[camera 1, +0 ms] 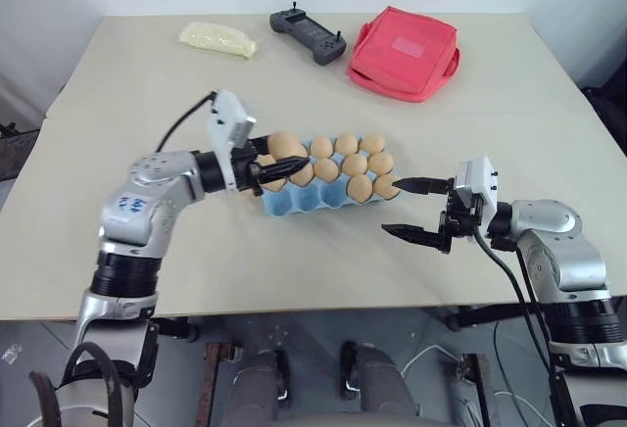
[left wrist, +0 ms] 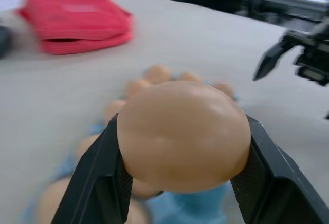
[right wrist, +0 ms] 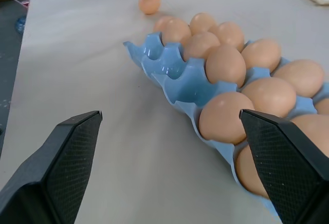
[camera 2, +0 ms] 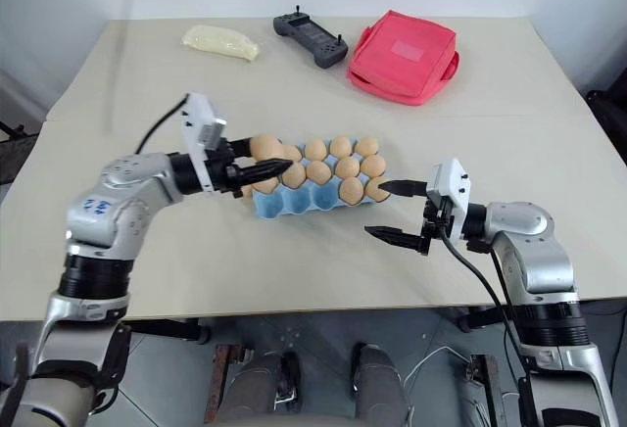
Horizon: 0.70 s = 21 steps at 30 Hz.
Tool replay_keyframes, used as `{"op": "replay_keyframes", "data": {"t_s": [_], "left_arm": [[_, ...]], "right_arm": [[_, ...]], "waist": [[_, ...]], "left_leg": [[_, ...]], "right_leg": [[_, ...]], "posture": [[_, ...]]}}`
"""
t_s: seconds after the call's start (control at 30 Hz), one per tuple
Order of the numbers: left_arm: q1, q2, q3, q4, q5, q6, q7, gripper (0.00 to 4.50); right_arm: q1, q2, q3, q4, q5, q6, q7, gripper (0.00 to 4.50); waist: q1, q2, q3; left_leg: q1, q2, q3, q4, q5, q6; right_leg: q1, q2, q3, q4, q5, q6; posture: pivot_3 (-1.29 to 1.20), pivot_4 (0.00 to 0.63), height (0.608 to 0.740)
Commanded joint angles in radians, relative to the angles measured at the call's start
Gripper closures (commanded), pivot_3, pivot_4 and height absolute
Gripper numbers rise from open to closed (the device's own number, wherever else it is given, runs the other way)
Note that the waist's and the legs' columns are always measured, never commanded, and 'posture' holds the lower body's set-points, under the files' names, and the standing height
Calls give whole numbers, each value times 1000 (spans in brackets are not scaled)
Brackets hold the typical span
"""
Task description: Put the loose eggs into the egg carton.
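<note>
Beige table, blue carton in the middle, mostly full. Left gripper pinches an egg over the carton's near-left end, probably aiming for an empty cup. Right gripper gapes wide beside the carton, holding nothing.

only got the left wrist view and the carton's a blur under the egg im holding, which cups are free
Observer: The egg carton has empty cups in its near row, at the end on your left.
Operator: any eggs on the table
Observer: One loose egg lies on the table just past that end of the carton, apart from it.
Operator: right gripper in the way
Observer: The right gripper is open and empty, beside the carton's opposite end.
</note>
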Motion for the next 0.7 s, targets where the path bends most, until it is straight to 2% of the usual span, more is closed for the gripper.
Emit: {"op": "replay_keyframes", "data": {"t_s": [0.03,0.37,0.63,0.7], "left_arm": [[-45,-46,-55,82,49,-85,-47,2342],[-181,-171,-99,418,168,-286,-102,2342],[-221,-209,-109,508,211,-340,-161,2342],[-222,-214,-106,508,216,-338,-160,1660]], "right_arm": [[21,-18,-43,-67,30,8,-35,0],[76,-31,-66,-122,44,19,-88,0],[85,-37,-67,-131,50,18,-107,0],[84,-38,-65,-129,51,17,-110,0]], "waist": [[0,0,0],[1,-1,1],[1,-2,1],[1,-2,1]], "left_leg": [[0,0,0,0,0,0],[0,0,0,1,-1,4],[-1,0,0,1,-1,4],[-1,0,0,2,-1,5]], "right_leg": [[0,0,0,0,0,0],[0,-2,0,1,0,0],[0,-1,-1,0,1,1],[0,-1,-1,0,1,1]], "posture": [[0,150,740],[0,150,740],[0,150,740],[0,150,740]]}}
